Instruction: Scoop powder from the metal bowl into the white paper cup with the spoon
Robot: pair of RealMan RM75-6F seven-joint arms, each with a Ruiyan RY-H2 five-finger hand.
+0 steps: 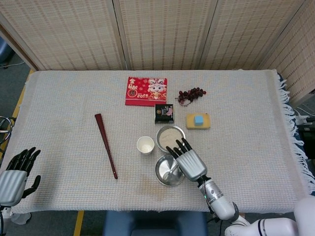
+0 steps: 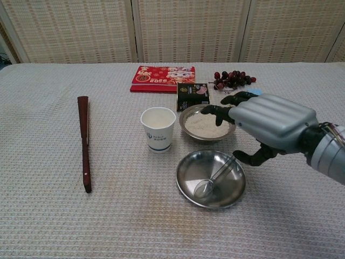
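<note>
A metal bowl of pale powder stands beside the white paper cup. In front of them a second, empty metal bowl holds the clear plastic spoon, lying free with its scoop down in the bowl. My right hand hovers just right of that bowl, fingers spread, holding nothing. My left hand hangs open off the table's left front corner, seen in the head view only.
A dark red folded fan lies left of the cup. Behind the bowls are a black packet, a red booklet, dark grapes and a yellow sponge with a blue block.
</note>
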